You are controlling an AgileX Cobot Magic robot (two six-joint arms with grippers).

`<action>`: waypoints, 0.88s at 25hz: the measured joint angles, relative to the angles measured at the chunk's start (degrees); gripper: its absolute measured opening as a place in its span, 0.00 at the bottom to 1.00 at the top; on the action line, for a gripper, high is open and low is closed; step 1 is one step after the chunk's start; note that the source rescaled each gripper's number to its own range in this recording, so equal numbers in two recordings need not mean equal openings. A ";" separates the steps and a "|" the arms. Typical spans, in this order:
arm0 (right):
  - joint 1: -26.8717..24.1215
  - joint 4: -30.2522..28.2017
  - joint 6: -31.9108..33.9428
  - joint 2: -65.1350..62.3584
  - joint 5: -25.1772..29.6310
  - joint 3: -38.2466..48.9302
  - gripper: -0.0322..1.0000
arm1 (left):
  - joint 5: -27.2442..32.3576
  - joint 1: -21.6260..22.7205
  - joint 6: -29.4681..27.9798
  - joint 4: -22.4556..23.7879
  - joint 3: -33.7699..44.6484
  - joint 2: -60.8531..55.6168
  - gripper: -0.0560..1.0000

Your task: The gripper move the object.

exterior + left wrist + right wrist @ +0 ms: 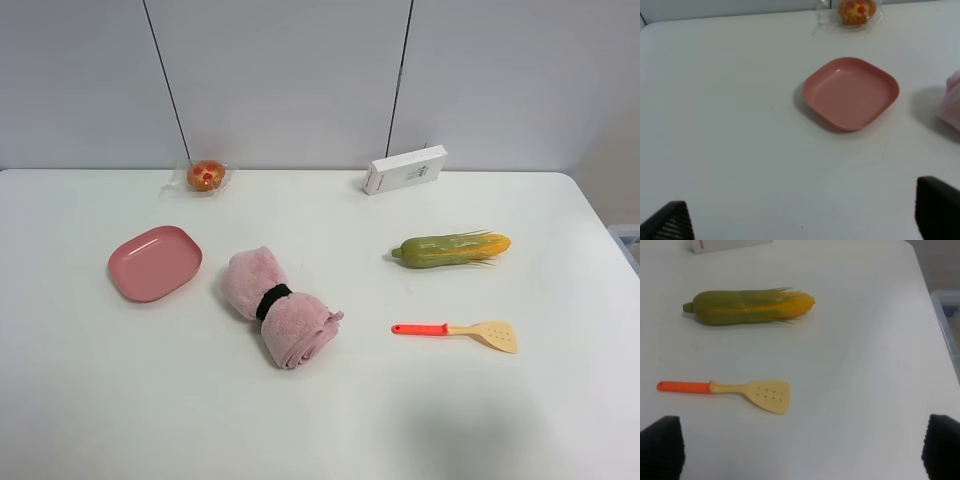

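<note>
Right gripper (800, 450): only the two fingertips (660, 445) show at the frame corners, spread wide, nothing between them. Spatula (727, 391) lies flat on the table (80, 400) just beyond, untouched, near the corn (750, 306). Left gripper (800, 220) likewise cropped, looks open, facing the pink plate (850, 92). Rolled towel (278, 307) mid-table; neither arm visible from overhead.

A lab-style test bench is suggested. A bare white table (90, 400) is set against plain grey wall panels (290, 80), and toy props are laid out.
</note>
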 joint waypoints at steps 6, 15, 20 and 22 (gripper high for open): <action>0.00 0.00 0.01 0.00 0.00 0.05 0.95 | 0.00 0.00 0.00 0.00 0.00 0.00 1.00; 0.00 0.00 0.06 0.00 0.00 0.05 0.95 | 0.00 0.00 0.00 0.00 0.00 0.00 1.00; 0.00 0.00 0.06 0.00 0.00 0.05 0.95 | 0.00 0.00 0.00 0.00 0.00 0.00 1.00; 0.00 0.00 0.06 0.00 0.00 0.05 0.95 | 0.00 0.00 0.00 0.00 0.00 0.00 1.00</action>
